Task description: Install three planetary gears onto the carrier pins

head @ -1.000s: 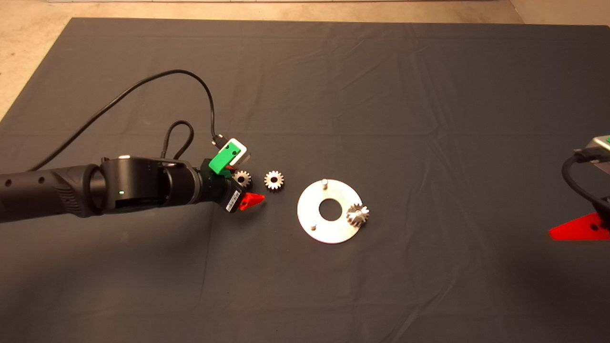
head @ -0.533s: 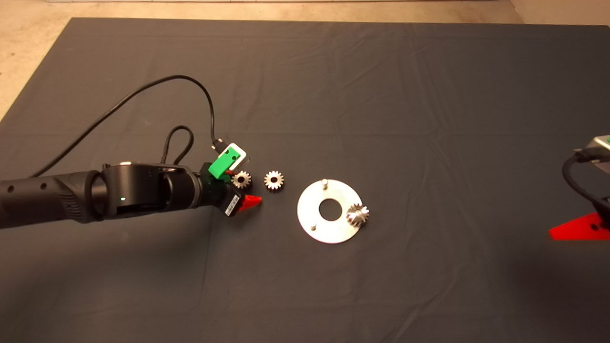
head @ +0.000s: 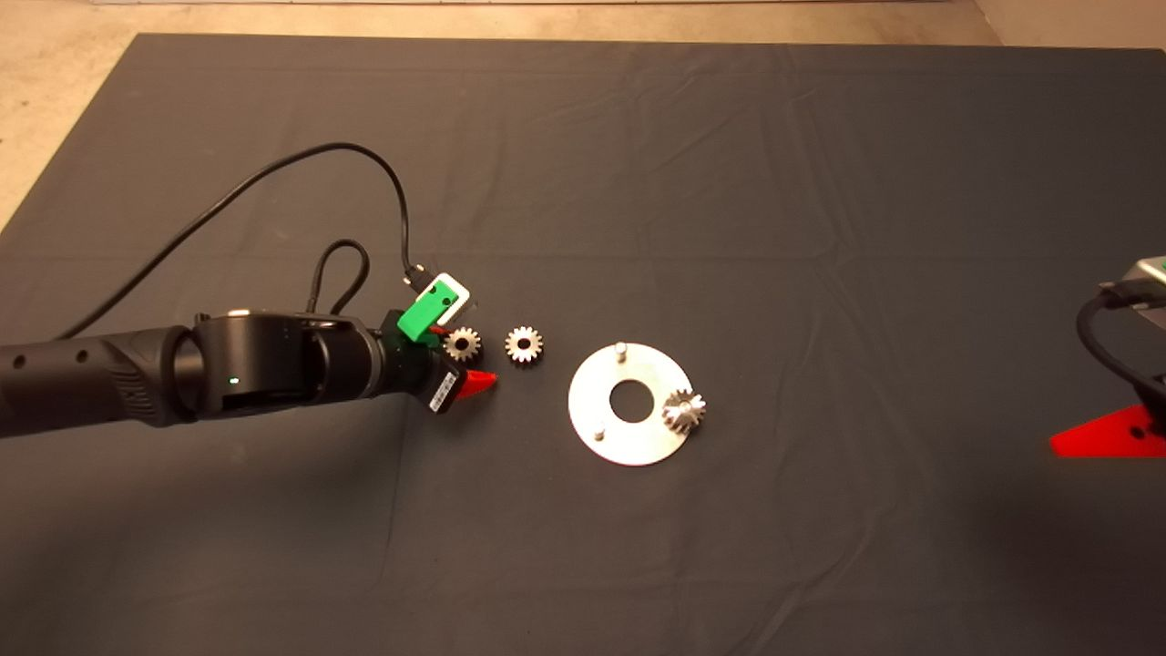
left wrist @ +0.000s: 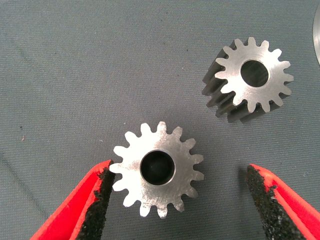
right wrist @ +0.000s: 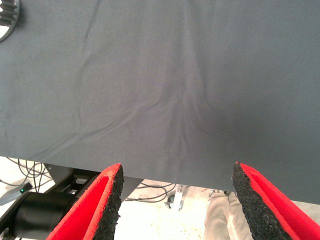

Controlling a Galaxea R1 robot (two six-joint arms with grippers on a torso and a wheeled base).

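The round silvery carrier plate lies mid-mat with a big centre hole. One planetary gear sits on its right pin. Two bare pins stand at the far side and the near left. Two loose gears lie flat left of the plate: one free, one between my left gripper's fingers. My left gripper is open and low over that gear; one pad touches its teeth, the other pad stands apart. The second loose gear lies beyond. My right gripper is open and parked at the mat's right edge.
A black cable loops over the mat behind the left arm. In the right wrist view a person's leg and cables on the floor show past the mat's edge. The mat has creases right of the plate.
My left gripper has dropped and drawn slightly back around the nearer loose gear. The gears, the plate and the right arm have not moved.
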